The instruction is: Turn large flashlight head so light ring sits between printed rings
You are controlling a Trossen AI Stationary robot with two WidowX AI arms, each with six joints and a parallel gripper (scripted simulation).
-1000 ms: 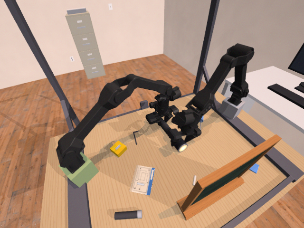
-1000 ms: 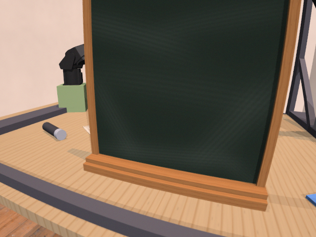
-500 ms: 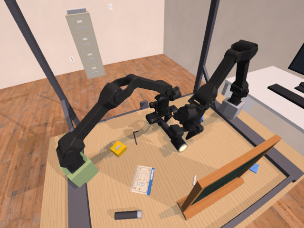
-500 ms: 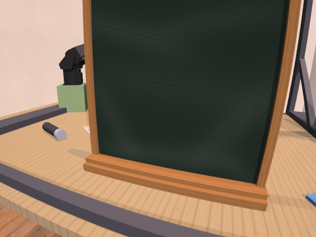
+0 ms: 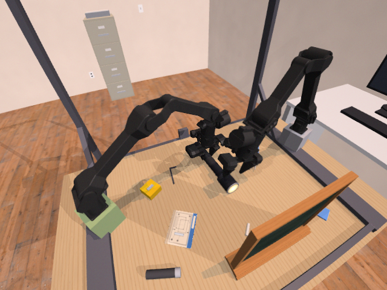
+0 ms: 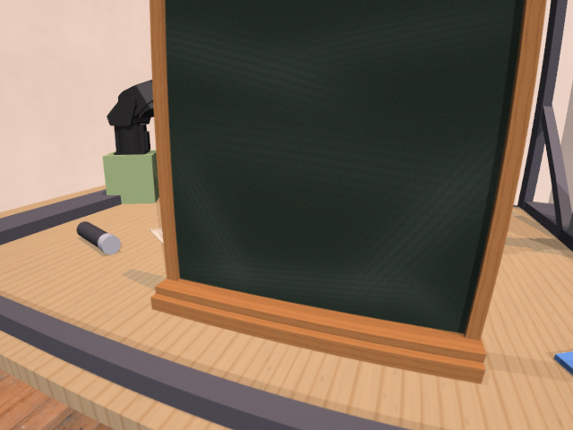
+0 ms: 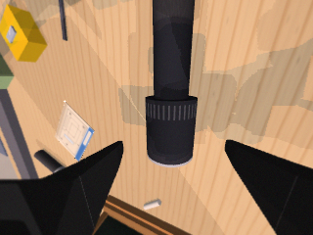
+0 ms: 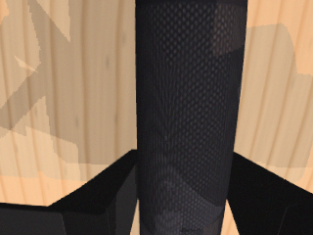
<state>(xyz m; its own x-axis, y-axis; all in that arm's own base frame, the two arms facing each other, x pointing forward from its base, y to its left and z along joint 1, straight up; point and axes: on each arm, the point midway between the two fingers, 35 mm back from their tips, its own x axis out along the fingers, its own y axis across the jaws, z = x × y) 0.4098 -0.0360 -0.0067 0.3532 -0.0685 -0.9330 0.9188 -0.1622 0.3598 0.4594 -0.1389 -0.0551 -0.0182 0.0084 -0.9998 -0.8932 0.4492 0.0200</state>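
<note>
"top view: where's the large flashlight (image 5: 214,165) (image 7: 172,59) (image 8: 186,98)?"

"out over the worktop (image 5: 134,212) (image 6: 69,278) (image 7: 245,59) (image 8: 98,98), slanting, with its glowing head (image 5: 227,182) (image 7: 171,132) toward the board (image 5: 300,206) (image 6: 333,161)."

"who's got it?"

"the right end effector (image 5: 208,153) (image 8: 181,159). its fingers grip the textured barrel from both sides."

"and the left end effector (image 5: 234,171) (image 7: 173,145)?"

"wide open, holding nothing. in the left wrist view, the head shows between its spread fingers, with a gap on either side."

"is the board up?"

"yes, upright on its wooden foot, well apart from both arms. the exterior view gives me the dark green side, facing away from the flashlight."

"so are the dots between the rings?"

"can't tell. the side facing the flashlight is hidden from me."

"what else is lying around?"

"a smaller flashlight (image 5: 162,273) (image 6: 94,236) (image 7: 48,159) on its side, and a white stick (image 5: 247,229) (image 7: 152,204) near the board. there's also a printed card (image 5: 181,229) (image 7: 74,131) with a blue edge, a yellow block (image 5: 150,188) (image 7: 24,36), and a bent black key (image 5: 172,175) (image 7: 64,22) near that block."
</note>
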